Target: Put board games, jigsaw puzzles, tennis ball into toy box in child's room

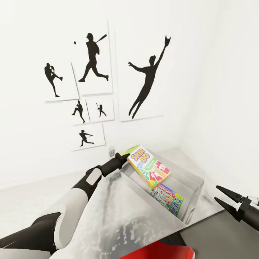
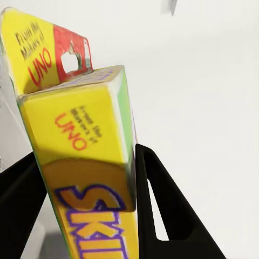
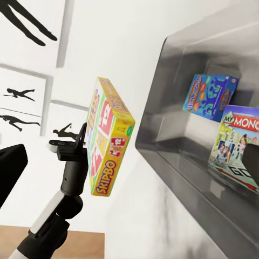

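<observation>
My left gripper (image 1: 125, 157) is shut on one end of a yellow, red and green board game (image 1: 148, 167) marked Skip-Bo, held tilted over the left end of the grey toy box (image 1: 193, 199). In the left wrist view that board game (image 2: 81, 124) sits between the black fingers (image 2: 162, 205). In the right wrist view the held board game (image 3: 110, 137) hangs just outside the toy box (image 3: 178, 135). A Monopoly board game (image 1: 168, 200) (image 3: 237, 140) leans inside the box, and a blue board game (image 3: 210, 97) stands behind it. My right gripper (image 1: 216, 193) hovers open to the right of the box.
The toy box stands on the light grey table (image 1: 118, 216) in a white corner. A dark grey table section (image 1: 223, 237) lies below my right gripper. A red chair (image 1: 158, 251) is at the front edge. Black athlete pictures (image 1: 93, 57) hang on the wall behind.
</observation>
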Robot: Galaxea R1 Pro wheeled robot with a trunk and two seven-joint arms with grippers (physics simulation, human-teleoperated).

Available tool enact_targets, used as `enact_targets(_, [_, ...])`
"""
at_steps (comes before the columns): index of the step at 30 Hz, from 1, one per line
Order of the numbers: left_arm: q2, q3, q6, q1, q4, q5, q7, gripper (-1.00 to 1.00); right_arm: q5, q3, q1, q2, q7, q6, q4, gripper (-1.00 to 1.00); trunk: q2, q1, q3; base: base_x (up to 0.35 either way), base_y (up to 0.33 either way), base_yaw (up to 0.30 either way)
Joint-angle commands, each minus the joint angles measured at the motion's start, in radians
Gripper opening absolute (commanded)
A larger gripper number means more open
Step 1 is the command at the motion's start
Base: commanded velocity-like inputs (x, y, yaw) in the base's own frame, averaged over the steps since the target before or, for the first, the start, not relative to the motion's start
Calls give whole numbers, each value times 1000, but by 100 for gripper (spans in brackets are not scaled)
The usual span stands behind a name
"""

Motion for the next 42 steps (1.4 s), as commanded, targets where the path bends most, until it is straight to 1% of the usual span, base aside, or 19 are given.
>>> enact_targets(1, [-1,4,7,-1,1,4,-1,-100,9,-1,0,0,10,2,0,100,-2,1,-3,0,0,0])
enact_targets(23, [-1,3,9,-1,2,4,1,-100,9,1,0,7,10,2,2,100,-2,1,-39,0,0,0])
enact_targets(26, [-1,2,20,-1,-6,4,1,-100,9,2,0,7,10,2,1,100,-2,1,-44,0,0,0])
enact_targets(30, [-1,-2,41,-1,-44,4,2,-100,9,2,0,7,10,2,1,100,-2,1,-50,0,0,0])
enact_targets(34, [-1,-9,66,-1,-62,4,2,-100,9,2,0,7,10,2,1,100,-2,1,-57,0,0,0])
enact_targets(36, [-1,-25,87,-1,-70,5,1,-100,9,2,0,7,10,2,1,100,-2,1,-60,0,0,0])
enact_targets(38, [-1,-47,98,-1,-85,6,1,-100,9,2,0,7,10,2,0,100,-2,1,-63,0,0,0])
enact_targets(39, [-1,-68,104,-1,-94,9,0,-100,9,1,0,7,10,2,1,100,-2,1,-65,0,0,0])
enact_targets(40, [-1,-79,107,-1,-98,12,0,-100,9,1,0,7,10,2,1,100,-2,1,-67,0,0,0])
enact_targets(41, [-1,-104,112,-1,-106,25,0,-100,9,1,0,7,10,2,1,100,-2,1,-68,0,0,0])
enact_targets(42, [-1,-131,114,-1,-120,49,1,-100,9,1,0,7,10,2,2,100,-2,1,-70,0,0,0])
